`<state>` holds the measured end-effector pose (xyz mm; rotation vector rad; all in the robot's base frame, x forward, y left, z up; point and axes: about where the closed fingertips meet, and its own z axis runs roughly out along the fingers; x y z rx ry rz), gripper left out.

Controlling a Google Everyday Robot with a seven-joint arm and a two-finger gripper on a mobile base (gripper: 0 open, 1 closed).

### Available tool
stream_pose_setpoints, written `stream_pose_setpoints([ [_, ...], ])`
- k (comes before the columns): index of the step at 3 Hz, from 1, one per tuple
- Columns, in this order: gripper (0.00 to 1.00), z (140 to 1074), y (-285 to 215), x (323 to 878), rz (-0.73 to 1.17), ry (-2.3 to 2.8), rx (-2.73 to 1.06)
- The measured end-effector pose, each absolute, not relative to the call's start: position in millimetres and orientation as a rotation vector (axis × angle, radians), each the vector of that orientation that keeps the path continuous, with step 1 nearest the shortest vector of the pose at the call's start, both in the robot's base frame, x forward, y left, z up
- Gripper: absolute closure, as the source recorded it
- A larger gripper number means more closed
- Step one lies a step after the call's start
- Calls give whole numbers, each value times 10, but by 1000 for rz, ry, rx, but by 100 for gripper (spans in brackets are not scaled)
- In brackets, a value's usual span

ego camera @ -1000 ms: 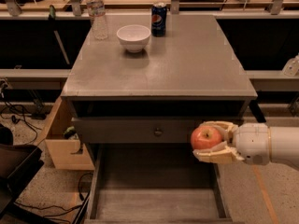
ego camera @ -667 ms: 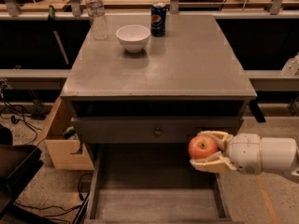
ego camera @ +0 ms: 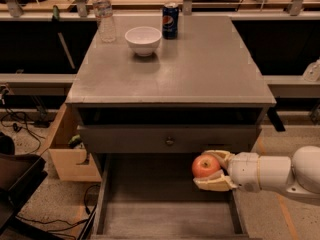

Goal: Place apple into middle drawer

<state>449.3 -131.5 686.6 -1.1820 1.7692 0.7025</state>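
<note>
The red-orange apple (ego camera: pixel 205 166) is held in my gripper (ego camera: pixel 212 171), whose pale fingers (ego camera: pixel 212 185) close above and below it. My white arm reaches in from the right edge. The apple hangs over the right part of the open middle drawer (ego camera: pixel 165 219), a wide grey tray pulled out toward the camera, just below the closed drawer front with a round knob (ego camera: pixel 169 141). The drawer floor is bare.
On the grey cabinet top (ego camera: pixel 200 74) stand a white bowl (ego camera: pixel 143 39), a blue soda can (ego camera: pixel 170 20) and a water bottle (ego camera: pixel 104 14). A cardboard box (ego camera: pixel 67 154) sits on the floor at left, with cables and a dark object beside it.
My gripper has carried the apple down and to the left, from beside the drawer front to over the open drawer's right part.
</note>
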Motion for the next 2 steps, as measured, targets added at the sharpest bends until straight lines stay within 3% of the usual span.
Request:
stream_pose_setpoints([
  [2,100,5369,-729,4623,859,1732,-1215],
])
